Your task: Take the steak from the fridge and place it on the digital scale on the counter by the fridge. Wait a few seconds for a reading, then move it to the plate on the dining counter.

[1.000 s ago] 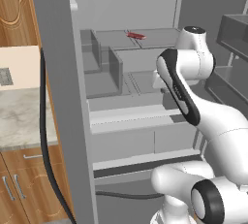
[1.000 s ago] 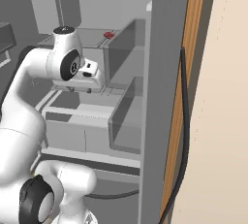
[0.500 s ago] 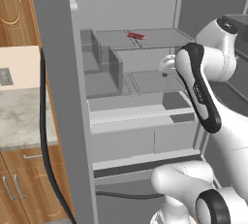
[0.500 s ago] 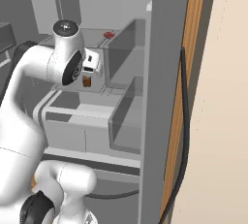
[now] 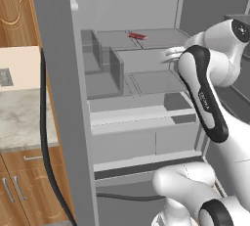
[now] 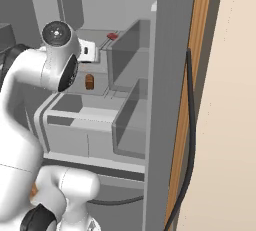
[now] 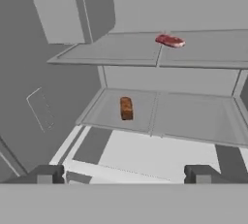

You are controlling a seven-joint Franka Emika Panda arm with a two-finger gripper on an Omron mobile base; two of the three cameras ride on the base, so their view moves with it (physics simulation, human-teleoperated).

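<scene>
Taking the open fridge (image 5: 146, 98) as the landmark: to its left, beyond the grey door edge, lies the desk (image 5: 19, 117) of marbled stone over brown cabinets with silver handles, and a wall outlet shows at the far left edge of the left base view. A black cable (image 5: 49, 161) hangs down along the fridge's left wall.

Inside the fridge, the steak (image 5: 137, 36) lies flat on the upper shelf, towards the back and near the seam between the two shelf panels; it also appears in the right base view (image 6: 112, 36) and in the hand view (image 7: 170, 40). One shelf below the steak and a little to the left of it in the hand view stands a small brown block (image 7: 126, 108), seen also from the right (image 6: 89, 81).

The arm reaches in from the fridge's right side. The fingers (image 7: 125, 174) stand wide apart with nothing between them, well short of the steak and lower than its shelf, pointing into the fridge interior.
</scene>
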